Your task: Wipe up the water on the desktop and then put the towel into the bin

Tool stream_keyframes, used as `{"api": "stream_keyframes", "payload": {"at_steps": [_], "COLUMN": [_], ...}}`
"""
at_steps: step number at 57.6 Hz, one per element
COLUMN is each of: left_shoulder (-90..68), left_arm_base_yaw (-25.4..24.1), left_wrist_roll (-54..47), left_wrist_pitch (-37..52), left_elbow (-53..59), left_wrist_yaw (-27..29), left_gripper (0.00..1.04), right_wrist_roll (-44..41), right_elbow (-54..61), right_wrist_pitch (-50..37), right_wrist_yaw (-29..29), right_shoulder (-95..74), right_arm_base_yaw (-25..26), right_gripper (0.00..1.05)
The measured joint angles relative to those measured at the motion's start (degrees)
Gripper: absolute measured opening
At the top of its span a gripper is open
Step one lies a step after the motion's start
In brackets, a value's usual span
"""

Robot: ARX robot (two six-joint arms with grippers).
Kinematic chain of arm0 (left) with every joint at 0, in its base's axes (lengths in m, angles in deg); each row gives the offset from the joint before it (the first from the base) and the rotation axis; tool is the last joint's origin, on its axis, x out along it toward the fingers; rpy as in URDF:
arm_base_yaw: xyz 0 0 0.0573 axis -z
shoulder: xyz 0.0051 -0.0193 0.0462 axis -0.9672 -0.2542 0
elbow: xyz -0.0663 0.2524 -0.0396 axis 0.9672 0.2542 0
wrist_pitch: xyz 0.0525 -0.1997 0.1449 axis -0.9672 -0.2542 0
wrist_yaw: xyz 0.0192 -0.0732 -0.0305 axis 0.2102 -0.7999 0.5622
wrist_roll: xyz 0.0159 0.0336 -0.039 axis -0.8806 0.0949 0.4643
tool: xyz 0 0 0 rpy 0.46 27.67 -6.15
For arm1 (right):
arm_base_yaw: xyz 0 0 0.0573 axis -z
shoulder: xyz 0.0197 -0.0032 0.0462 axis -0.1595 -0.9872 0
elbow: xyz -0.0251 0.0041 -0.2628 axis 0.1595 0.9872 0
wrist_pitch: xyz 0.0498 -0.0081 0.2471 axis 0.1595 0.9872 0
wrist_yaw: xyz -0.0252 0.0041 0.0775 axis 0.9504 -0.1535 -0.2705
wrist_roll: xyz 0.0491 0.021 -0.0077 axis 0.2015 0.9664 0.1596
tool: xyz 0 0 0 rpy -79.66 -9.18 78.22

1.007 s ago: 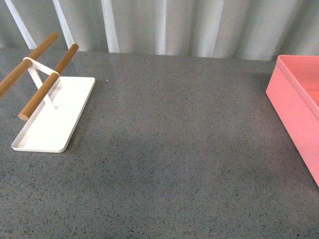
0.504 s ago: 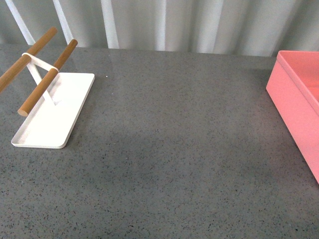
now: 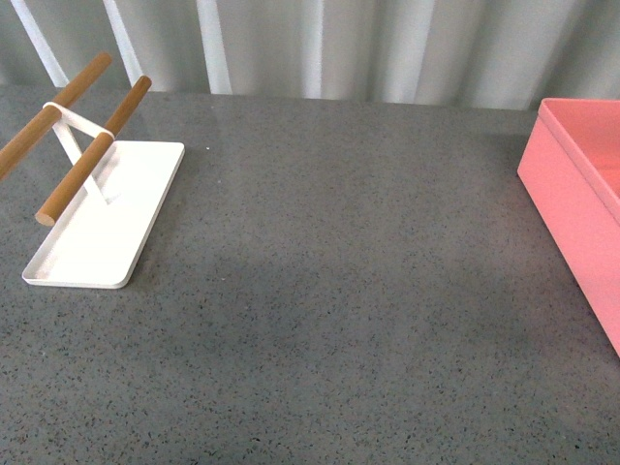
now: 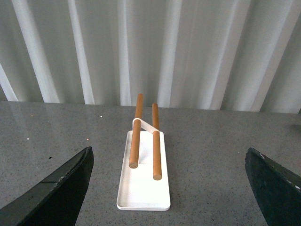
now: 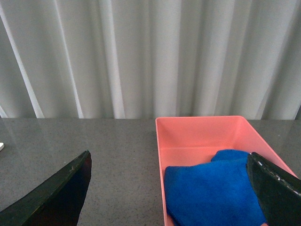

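Both pincers stand wide apart and hold nothing: the right pincer [image 5: 169,188] hangs near the bin [image 5: 162,141], the left pincer [image 4: 169,188] faces the white tray [image 4: 143,197] with its wooden bars [image 4: 135,136]. On the counter [image 3: 339,291] no water shows. Beyond, the towel [image 5: 211,193] lies bunched inside the bin, so the task looks finished.

A flat white tray [image 3: 107,228] with rounded corners and a low rim. Above the tray, a slim white bracket [image 3: 76,145] carries two round wooden bars [image 3: 92,155], side by side and sloping upward away from it. Behind the tray hangs a pale pleated curtain [image 3: 320,48], possibly grey-white.
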State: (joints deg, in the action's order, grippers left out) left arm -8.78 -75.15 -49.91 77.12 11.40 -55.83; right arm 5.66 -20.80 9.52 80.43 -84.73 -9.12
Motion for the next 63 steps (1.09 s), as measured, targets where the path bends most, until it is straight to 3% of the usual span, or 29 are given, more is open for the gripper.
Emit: {"api": "stream_keyframes", "payload": {"at_steps": [63], "left_shoulder": [0.0], "left_arm_base_yaw": [0.0], "left_wrist_roll": [0.0], "left_wrist_pitch": [0.0], "left_elbow": [0.0], "left_wrist_yaw": [0.0], "left_gripper": [0.98], "right_wrist_roll": [0.0], "right_elbow": [0.0], "right_wrist_pitch": [0.0], "right_wrist_yaw": [0.0], "right_shoulder": [0.0], "right_arm_base_yaw": [0.0], "right_gripper": [0.98]}}
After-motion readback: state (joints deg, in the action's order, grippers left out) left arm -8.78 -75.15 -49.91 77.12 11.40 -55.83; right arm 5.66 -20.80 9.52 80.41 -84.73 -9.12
